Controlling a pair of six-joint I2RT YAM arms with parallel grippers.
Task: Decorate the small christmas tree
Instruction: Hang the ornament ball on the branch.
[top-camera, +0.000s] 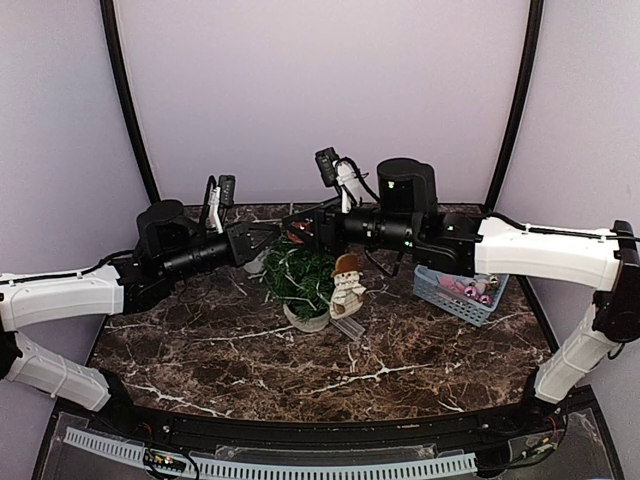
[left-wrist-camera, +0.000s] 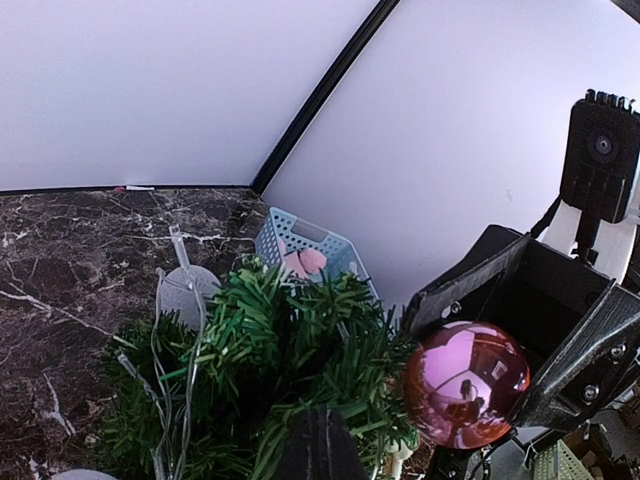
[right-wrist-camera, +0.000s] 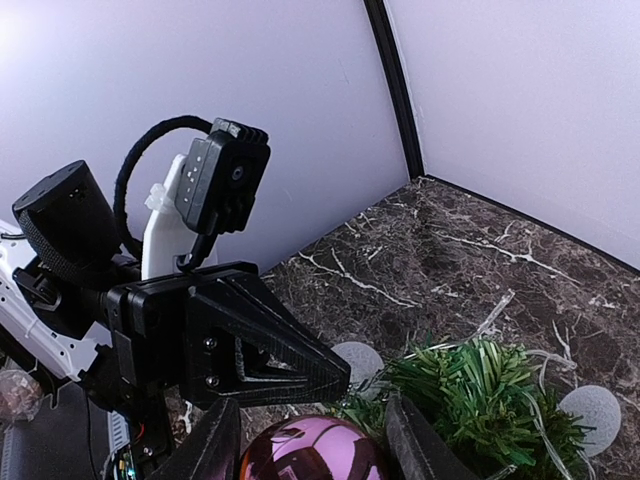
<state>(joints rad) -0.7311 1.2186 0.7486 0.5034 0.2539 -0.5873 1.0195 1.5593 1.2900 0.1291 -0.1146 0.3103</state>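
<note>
The small christmas tree (top-camera: 300, 275) stands mid-table in a pale pot (top-camera: 307, 318), with a clear light string draped over it. My right gripper (right-wrist-camera: 315, 440) is shut on a shiny pink bauble (right-wrist-camera: 312, 452), which it holds just above the tree's top (right-wrist-camera: 490, 400). In the left wrist view the bauble (left-wrist-camera: 466, 382) hangs at the right of the foliage (left-wrist-camera: 280, 370). My left gripper (left-wrist-camera: 320, 430) is shut, its tip among the needles from the tree's left side. From above, both grippers meet over the treetop, left (top-camera: 266, 240) and right (top-camera: 300, 233).
A small snowman figure (top-camera: 347, 285) stands right of the pot. A blue basket (top-camera: 460, 290) with pink ornaments sits at the right under the right arm. Grey discs (right-wrist-camera: 357, 358) on the light string lie beside the tree. Walls enclose the back.
</note>
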